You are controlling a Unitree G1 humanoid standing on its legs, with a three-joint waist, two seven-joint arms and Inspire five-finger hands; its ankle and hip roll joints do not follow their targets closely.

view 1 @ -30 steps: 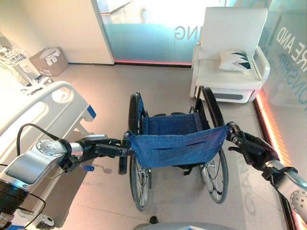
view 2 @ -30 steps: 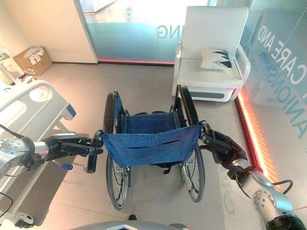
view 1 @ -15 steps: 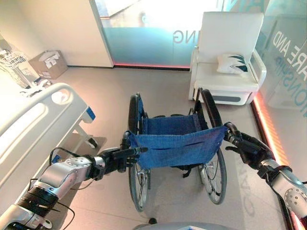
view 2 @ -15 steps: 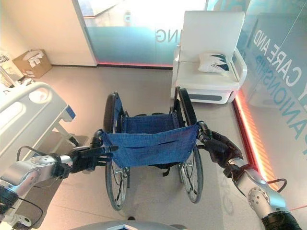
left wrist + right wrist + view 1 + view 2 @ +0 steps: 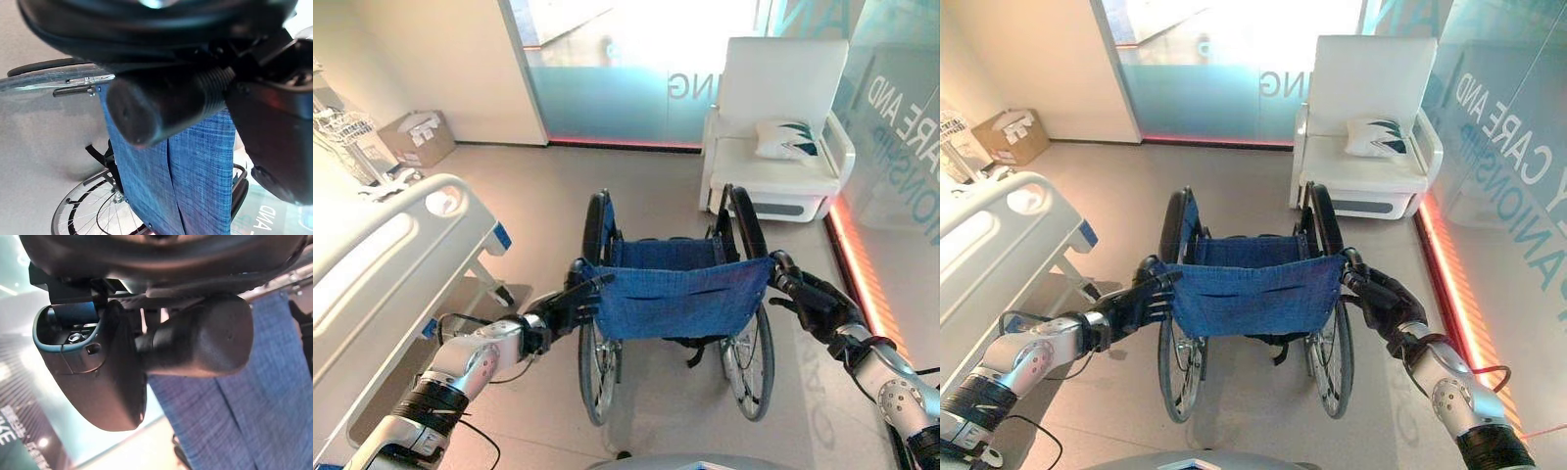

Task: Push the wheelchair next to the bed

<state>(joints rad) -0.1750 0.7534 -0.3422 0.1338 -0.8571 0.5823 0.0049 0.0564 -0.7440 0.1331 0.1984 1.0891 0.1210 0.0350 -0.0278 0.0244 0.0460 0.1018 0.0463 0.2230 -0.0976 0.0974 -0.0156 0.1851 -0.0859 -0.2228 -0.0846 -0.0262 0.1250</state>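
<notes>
The left hand (image 5: pixel 563 305) was at the wheelchair's left push handle (image 5: pixel 161 105), fingers reaching over the top edge of the blue fabric backrest (image 5: pixel 680 299). In the left wrist view the black rubber grip lay directly against the hand's underside, with the thumb alongside it; whether the fingers were fully curled round the grip could not be told. The right hand (image 5: pixel 818 302) was at the right push handle (image 5: pixel 203 342), and the right wrist view showed the rounded grip end seated in the hand with the thumb lying across beside it, so the hand was clamped on that handle.

The wheelchair (image 5: pixel 1252 304) stood on the grey floor (image 5: pixel 548 196) between the two arms, its backrest toward the robot and its seat and large wheels pointing away. Taken from the wheelchair: the hospital bed (image 5: pixel 382 264), white with a moulded side rail and a blue corner fitting, stood to its left, near but apart, a strip of floor showing between the bed's foot end and the left wheel. Ahead and to the right of the wheelchair stood a white armchair (image 5: pixel 783 108) carrying a patterned cushion (image 5: pixel 788 139). Beyond the chair ran a glazed wall (image 5: pixel 626 78). Far left of the wheelchair, against the wall, sat a cardboard box (image 5: pixel 416 137).
</notes>
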